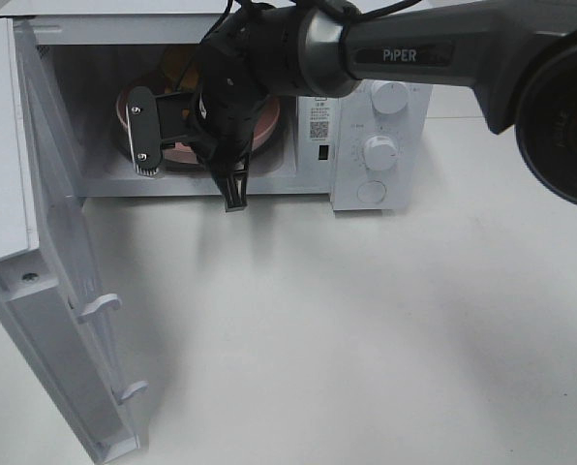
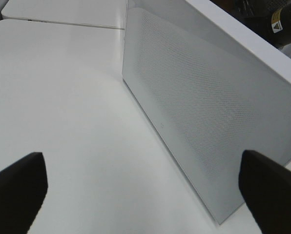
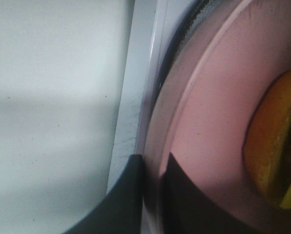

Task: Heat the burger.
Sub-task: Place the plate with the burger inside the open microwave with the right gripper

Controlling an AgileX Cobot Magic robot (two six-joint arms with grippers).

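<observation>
The burger lies on a pink plate inside the open microwave, mostly hidden behind my right arm. In the right wrist view the bun and cheese of the burger lie on the plate, whose rim lies next to the microwave's front sill. My right gripper reaches in from above, and its fingers are shut on the plate's near rim. My left gripper is open and empty over the table, out of the exterior view.
The microwave door stands swung wide open at the left; its meshed panel is close in front of the left gripper. The control knobs are on the microwave's right side. White table spreads in front.
</observation>
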